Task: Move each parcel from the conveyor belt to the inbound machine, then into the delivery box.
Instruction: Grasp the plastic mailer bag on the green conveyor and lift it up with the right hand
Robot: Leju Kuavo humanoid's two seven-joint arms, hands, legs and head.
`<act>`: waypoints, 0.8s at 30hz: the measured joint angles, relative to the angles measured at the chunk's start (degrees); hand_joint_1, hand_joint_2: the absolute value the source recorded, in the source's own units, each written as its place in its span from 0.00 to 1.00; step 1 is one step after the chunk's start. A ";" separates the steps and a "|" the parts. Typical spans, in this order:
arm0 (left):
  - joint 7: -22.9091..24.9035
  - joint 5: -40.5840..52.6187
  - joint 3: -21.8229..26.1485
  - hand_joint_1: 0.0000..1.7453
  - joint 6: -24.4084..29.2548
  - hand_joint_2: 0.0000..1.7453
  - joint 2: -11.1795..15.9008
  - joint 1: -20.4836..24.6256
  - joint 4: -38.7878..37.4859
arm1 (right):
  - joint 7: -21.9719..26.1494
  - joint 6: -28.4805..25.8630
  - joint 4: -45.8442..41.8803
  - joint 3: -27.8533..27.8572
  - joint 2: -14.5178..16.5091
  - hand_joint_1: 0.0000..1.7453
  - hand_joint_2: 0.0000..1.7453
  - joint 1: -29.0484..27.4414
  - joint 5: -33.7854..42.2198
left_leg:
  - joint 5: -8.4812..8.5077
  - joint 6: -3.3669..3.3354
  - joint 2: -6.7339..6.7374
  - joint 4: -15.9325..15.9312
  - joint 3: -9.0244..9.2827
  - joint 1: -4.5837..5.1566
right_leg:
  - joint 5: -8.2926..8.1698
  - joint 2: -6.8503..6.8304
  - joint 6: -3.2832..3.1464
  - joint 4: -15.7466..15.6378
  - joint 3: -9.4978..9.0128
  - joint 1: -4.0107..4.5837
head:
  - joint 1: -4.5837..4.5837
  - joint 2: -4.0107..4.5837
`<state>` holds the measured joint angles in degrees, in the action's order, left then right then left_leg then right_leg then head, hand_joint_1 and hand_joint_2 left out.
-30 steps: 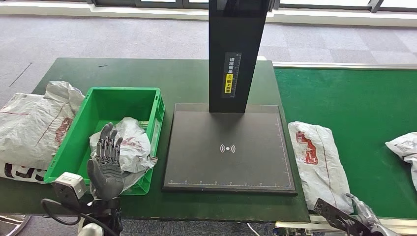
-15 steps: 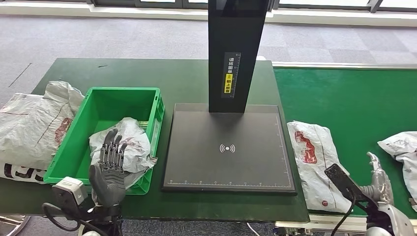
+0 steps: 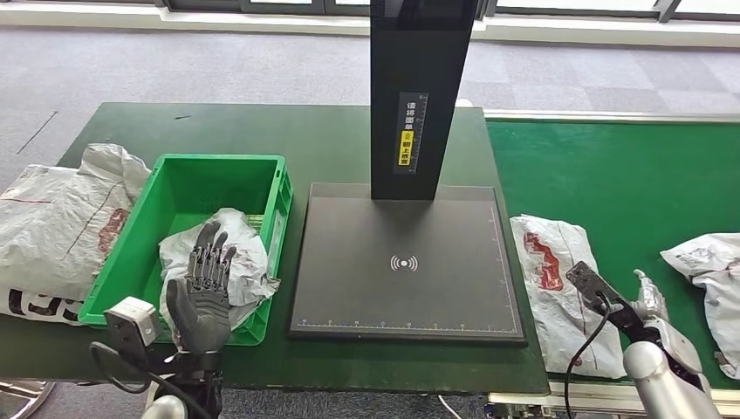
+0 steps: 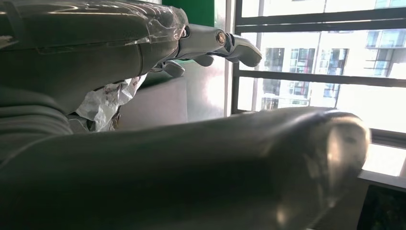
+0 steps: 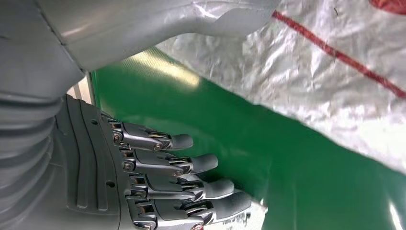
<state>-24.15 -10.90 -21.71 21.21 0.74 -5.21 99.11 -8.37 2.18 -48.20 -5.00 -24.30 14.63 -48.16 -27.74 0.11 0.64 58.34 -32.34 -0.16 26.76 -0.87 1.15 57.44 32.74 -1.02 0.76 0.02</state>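
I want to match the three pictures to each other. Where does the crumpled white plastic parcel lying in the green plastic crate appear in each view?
Head view: crumpled white plastic parcel in the near end of the green plastic crate, just beyond the left hand.
Left wrist view: a white crinkled patch under the hand's upper fingers.
Right wrist view: not in it; the white parcel there lies on the conveyor belt.
Shared landmark: the left hand.

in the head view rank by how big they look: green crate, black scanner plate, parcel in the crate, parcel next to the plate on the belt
1. black scanner plate
2. green crate
3. parcel on the belt
4. parcel in the crate, partly hidden by the left hand
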 joint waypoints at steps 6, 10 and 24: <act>0.79 0.03 -0.80 0.00 -0.29 0.00 -0.10 1.48 -1.21 | -0.69 0.16 6.18 -1.48 0.93 0.00 1.00 4.64 -0.03 | 0.01 0.00 -0.01 0.00 -0.01 0.00 | 0.00 -0.02 0.00 0.00 0.01 0.00 | 0.00 0.00; 1.14 0.03 -1.16 0.00 -0.45 0.00 -0.10 1.88 -1.82 | -1.46 0.21 8.26 -2.15 1.20 0.00 1.00 5.93 -0.31 | 0.01 0.01 -0.03 0.00 -0.02 0.00 | 0.00 -0.03 0.00 0.00 0.01 0.00 | 0.00 0.00; 3.25 -0.29 -3.15 0.00 -1.64 0.00 -0.32 5.15 -4.88 | 0.50 10.69 7.26 -3.07 1.90 0.00 1.00 2.60 5.48 | 0.01 0.01 -0.12 0.00 -0.03 -0.01 | 0.01 -0.09 -0.01 0.00 0.03 0.01 | 0.00 0.00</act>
<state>-20.90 -11.19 -24.86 19.57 0.42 -0.05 94.23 -7.86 12.87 -40.95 -8.07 -22.40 17.23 -42.68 -27.74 0.12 0.53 58.34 -32.37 -0.17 26.77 -0.97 1.14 57.44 32.77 -1.01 0.76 0.02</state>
